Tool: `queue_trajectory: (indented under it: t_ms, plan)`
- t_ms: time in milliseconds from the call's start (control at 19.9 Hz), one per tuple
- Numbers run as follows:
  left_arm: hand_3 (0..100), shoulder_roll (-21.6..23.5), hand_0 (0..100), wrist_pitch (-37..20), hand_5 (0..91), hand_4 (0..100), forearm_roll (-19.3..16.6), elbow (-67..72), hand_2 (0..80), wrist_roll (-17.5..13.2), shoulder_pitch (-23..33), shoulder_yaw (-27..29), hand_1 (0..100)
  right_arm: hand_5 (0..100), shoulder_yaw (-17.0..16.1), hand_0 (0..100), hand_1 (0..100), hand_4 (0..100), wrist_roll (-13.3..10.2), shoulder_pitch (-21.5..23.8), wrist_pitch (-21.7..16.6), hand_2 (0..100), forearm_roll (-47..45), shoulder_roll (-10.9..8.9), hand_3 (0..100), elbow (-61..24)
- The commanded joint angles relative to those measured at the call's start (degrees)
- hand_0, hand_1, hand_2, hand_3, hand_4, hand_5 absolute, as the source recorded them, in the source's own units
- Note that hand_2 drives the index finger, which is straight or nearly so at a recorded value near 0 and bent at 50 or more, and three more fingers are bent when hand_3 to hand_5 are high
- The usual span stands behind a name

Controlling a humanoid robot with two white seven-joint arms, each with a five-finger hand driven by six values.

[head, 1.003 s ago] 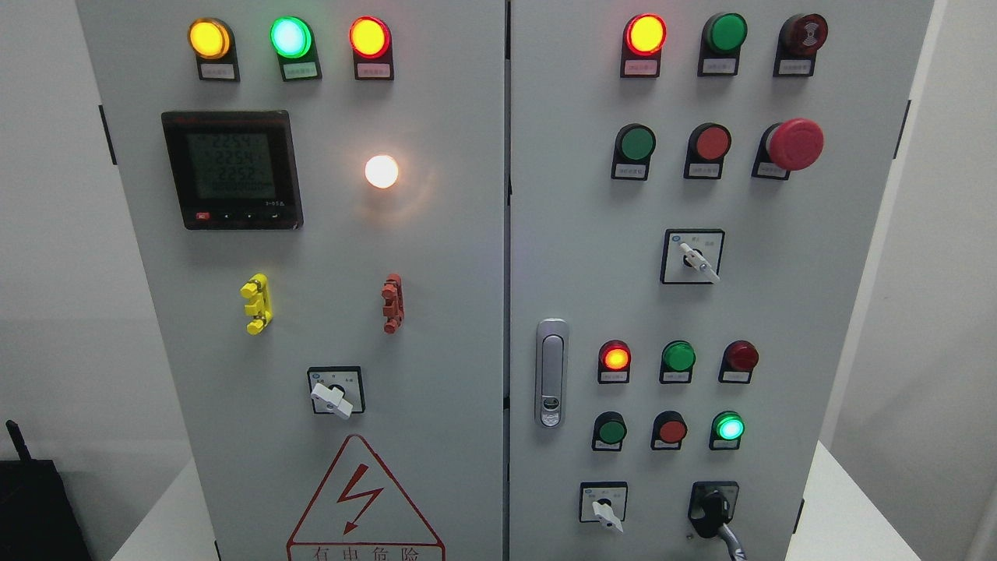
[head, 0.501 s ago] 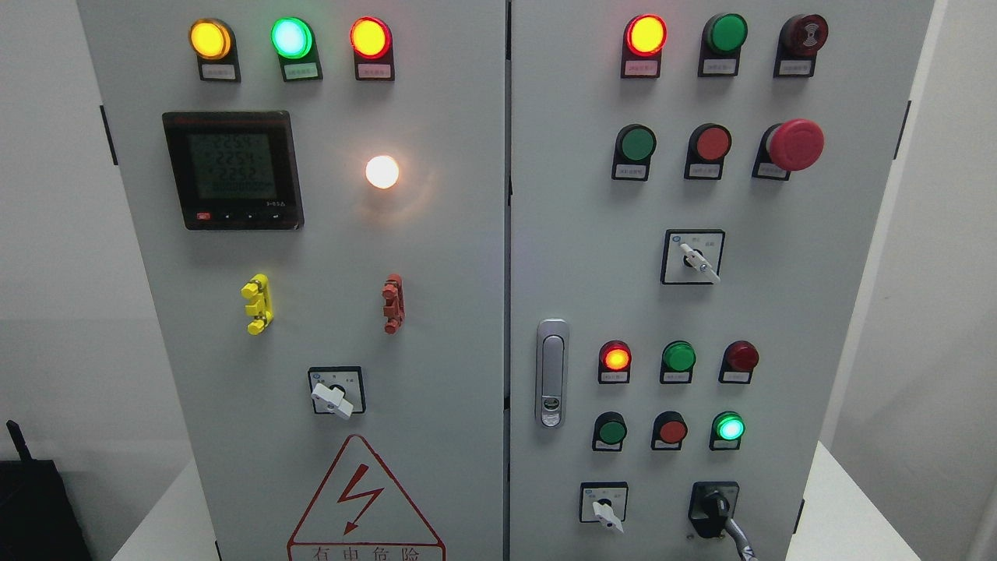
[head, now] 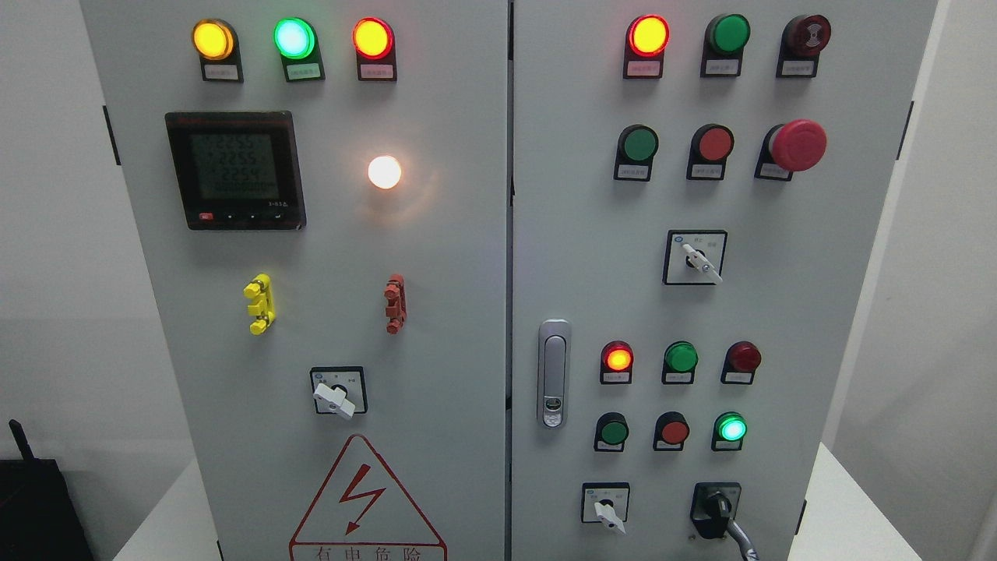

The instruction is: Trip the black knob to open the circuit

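Black knob (head: 714,506) located at lower right of right cabinet door (head: 592,265), beside white selector switch (head: 606,506). Grey metallic piece (head: 740,539) seen touching knob from bottom edge; probably robot fingertip, but owning arm not shown. Hand state cannot be told: wide, narrow or gripping unclear. Knob pointer tilted slightly off vertical. Green lamp (head: 731,428) above knob lit, red lamp (head: 618,358) lit. Trip judged not confirmed; turn of knob judged already done.
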Motion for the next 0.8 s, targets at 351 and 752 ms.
queue_trajectory:
  t_ms: [351, 752]
  plan:
    - [0, -0.09, 12, -0.08, 0.0, 0, 0.14, -0.01, 0.0, 0.01, -0.14, 0.07, 39, 96, -1.72, 100, 85, 97, 0.59, 0.32, -0.93, 0, -0.02, -0.75, 100, -1.19]
    - [0, 0.00, 12, -0.08, 0.0, 0, 0.14, -0.01, 0.0, 0.01, -0.14, 0.07, 39, 96, -1.99, 100, 85, 97, -0.03, 1.98, -1.63, 0, -0.81, -0.66, 100, -2.68]
